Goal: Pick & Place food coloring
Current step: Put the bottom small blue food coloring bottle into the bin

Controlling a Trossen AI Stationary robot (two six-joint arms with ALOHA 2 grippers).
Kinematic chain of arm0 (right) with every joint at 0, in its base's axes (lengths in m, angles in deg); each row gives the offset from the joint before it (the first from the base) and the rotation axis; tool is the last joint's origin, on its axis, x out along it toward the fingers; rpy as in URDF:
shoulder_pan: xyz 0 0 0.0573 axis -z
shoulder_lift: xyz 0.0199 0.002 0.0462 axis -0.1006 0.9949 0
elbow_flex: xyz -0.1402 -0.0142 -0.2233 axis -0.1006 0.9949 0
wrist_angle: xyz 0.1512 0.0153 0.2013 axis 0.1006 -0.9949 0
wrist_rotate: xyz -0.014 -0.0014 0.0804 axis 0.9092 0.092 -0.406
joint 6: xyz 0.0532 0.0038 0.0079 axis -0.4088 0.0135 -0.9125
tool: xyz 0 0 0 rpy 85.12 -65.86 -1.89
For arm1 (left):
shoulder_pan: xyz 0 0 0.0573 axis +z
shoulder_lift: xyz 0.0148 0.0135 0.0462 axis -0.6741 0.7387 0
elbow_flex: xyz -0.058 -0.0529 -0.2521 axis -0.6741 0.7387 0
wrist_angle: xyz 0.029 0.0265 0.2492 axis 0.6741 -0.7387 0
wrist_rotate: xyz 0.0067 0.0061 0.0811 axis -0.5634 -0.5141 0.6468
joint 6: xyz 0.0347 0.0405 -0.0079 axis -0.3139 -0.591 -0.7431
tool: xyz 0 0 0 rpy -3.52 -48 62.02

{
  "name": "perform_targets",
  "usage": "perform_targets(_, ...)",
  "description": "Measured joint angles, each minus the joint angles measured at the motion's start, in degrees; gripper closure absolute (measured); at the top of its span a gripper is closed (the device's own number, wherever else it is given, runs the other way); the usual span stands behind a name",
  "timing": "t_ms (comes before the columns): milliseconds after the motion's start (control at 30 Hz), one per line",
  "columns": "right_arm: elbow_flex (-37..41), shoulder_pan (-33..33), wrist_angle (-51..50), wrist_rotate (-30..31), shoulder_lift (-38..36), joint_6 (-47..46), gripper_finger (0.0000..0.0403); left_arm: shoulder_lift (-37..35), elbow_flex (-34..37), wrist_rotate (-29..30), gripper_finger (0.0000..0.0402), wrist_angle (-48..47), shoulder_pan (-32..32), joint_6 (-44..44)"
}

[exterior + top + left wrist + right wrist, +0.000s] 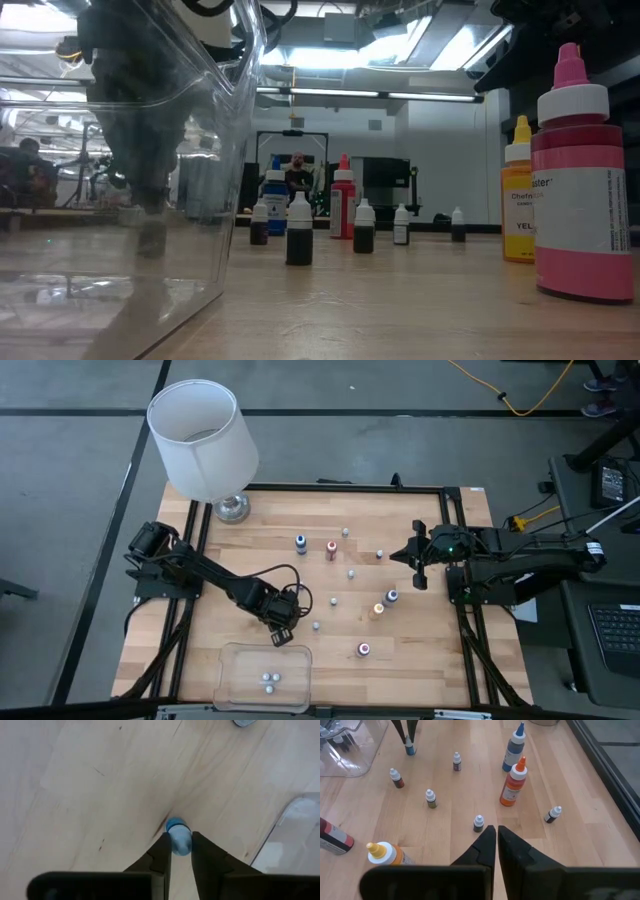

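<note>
Blue bottle (178, 839) upright on the counter (100, 795), pinched between the left gripper (180, 851) fingers, apparently for a lift to the clear bin (262, 676) just beside. Other bottles scattered beyond. Right gripper (496, 836) pressed together, idle above them, well apart.

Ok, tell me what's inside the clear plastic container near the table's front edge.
In the high view the clear container holds a few tiny pale-capped bottles clustered on its floor. Their colours cannot be told. The left gripper, just beside it, has its fingers around a small blue bottle on the table.
</note>
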Motion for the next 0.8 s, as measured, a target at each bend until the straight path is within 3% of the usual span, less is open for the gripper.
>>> perform_targets(467,0.0,0.0,-0.42,0.0,0.45,0.15,0.0379,-6.2,-18.54,11.14,0.0349,-21.82,-0.9,-7.09)
perform_targets(700,0.0,0.0,-0.4,-0.02,2.58,0.22,0.0379,-6.91,-25.94,12.12,0.035,-28.34,-5.34,-11.31)
perform_targets(800,0.0,0.0,-0.39,-0.02,3.98,0.24,0.0379,-6.84,-27.42,12.1,0.035,-31.58,-6.54,-6.17)
